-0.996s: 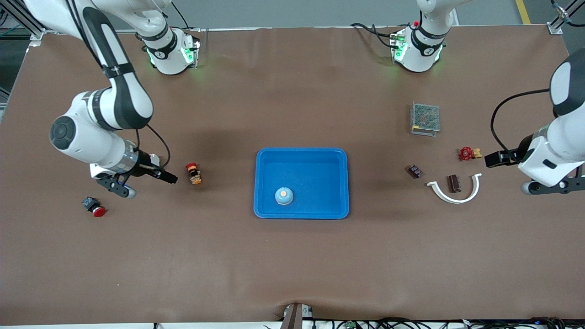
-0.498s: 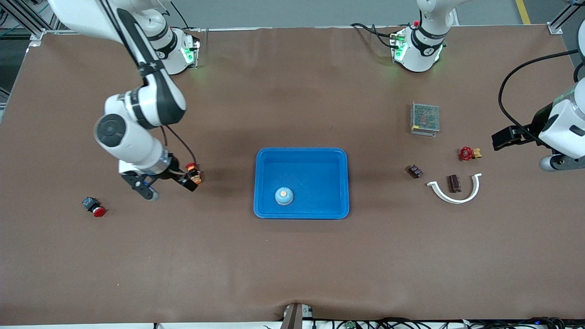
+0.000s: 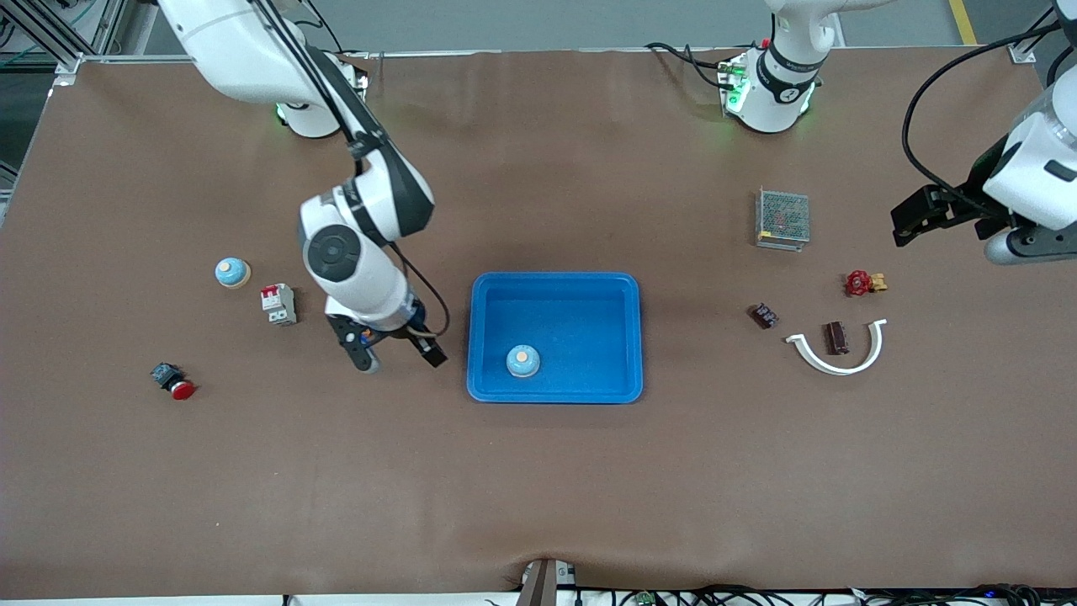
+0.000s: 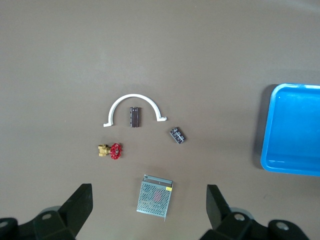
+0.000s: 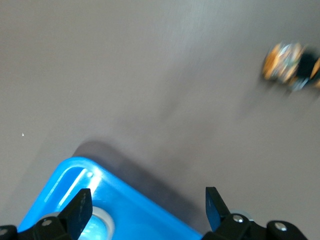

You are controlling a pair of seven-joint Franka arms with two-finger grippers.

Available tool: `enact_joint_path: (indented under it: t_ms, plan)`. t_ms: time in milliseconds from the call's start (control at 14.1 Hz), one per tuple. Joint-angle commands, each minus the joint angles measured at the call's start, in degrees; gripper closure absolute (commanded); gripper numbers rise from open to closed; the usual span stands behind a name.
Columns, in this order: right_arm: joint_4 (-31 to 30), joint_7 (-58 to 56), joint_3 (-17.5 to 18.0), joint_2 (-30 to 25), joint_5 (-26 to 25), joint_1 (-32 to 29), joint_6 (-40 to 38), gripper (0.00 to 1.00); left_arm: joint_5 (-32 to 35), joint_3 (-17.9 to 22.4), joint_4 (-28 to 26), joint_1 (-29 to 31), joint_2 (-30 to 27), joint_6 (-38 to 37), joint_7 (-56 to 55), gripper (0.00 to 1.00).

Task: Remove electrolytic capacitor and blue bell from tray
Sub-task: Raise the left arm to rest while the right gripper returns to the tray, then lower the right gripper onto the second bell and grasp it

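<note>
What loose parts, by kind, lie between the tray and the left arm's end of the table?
Metal mesh box: 1
Red-handled valve: 1
Small dark components: 2
White curved clip: 1
Total: 5

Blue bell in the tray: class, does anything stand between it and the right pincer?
Only the tray's raised rim. The open right pincer is over bare table beside the tray; the blue bell sits alone inside.
</note>
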Motion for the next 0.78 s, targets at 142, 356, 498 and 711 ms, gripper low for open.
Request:
enact_joint_path:
  t_ms: [142, 356, 498, 711]
  plan:
    - [11.49, 13.02, -0.72, 9.64, -1.38, 2.89, -0.62, 0.00, -1.42, 5.77, -7.81, -4.48, -6.25, 2.33, 1.13, 0.00]
    - [16.23, 19.52, -0.80, 13.24, -1.47, 4.73, -0.79, 0.00, -3.62, 5.77, -10.55, -3.86, -7.58, 5.07, 1.13, 0.00]
    - [19.22, 22.51, -0.89, 14.92, -1.90, 5.53, -1.41, 0.00, -3.62, 5.77, -10.29, -3.69, -7.40, 5.07, 1.13, 0.00]
    - [23.52, 29.00, -1.41, 17.55, -2.52, 7.37, -3.50, 0.00, -3.71, 5.86, -10.29, -3.60, -7.40, 5.24, 1.13, 0.00]
